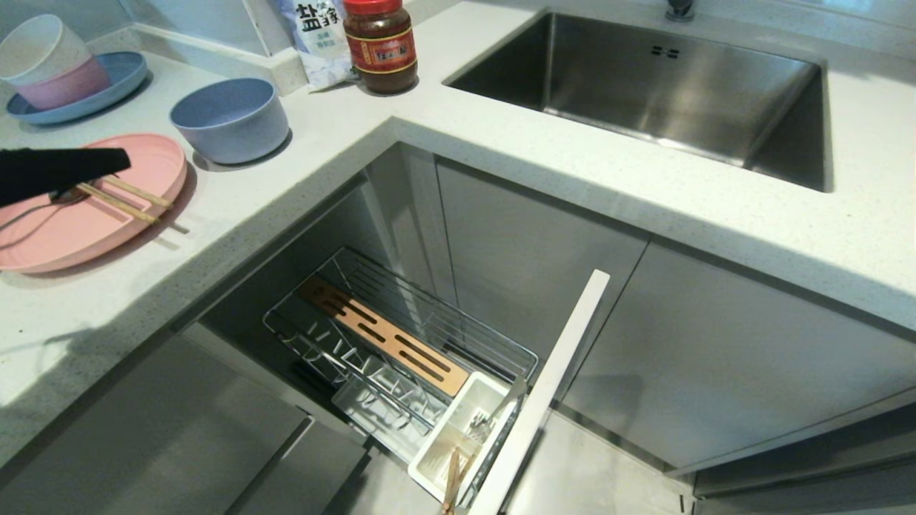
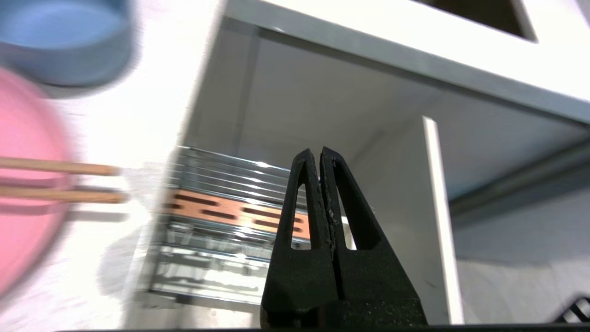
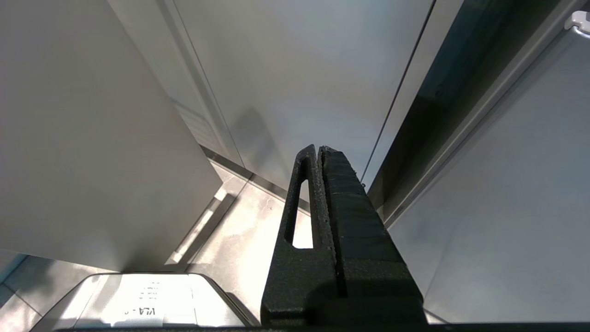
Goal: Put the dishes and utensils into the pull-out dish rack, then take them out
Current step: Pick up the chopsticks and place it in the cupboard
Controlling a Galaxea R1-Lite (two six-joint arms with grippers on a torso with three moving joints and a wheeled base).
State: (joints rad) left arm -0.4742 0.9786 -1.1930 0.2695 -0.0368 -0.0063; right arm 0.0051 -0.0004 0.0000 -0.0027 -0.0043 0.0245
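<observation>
The pale-pink plate (image 1: 86, 222) lies on the counter at the left, with the wooden chopsticks (image 1: 125, 198) resting across it and poking over its rim. A slim steel spoon (image 1: 32, 213) lies on the plate too, partly hidden by my arm. The blue-grey bowl (image 1: 229, 118) stands behind the plate. My left gripper (image 1: 123, 160) hovers over the plate, shut with nothing in it (image 2: 320, 150); the chopsticks (image 2: 60, 182) lie off to its side. The pull-out dish rack (image 1: 401, 336) stands open below the counter. Its white cup (image 1: 458, 429) holds a fork (image 1: 494, 418) and a wooden stick (image 1: 451, 483). My right gripper (image 3: 319, 148) is shut, low by the cabinet fronts.
Cream and pink bowls (image 1: 50, 64) sit stacked on a blue plate at the far left. A sauce jar (image 1: 379, 46) and a salt bag (image 1: 315, 36) stand at the counter corner. The steel sink (image 1: 644, 93) is at the right. The rack's white front panel (image 1: 544, 393) juts out.
</observation>
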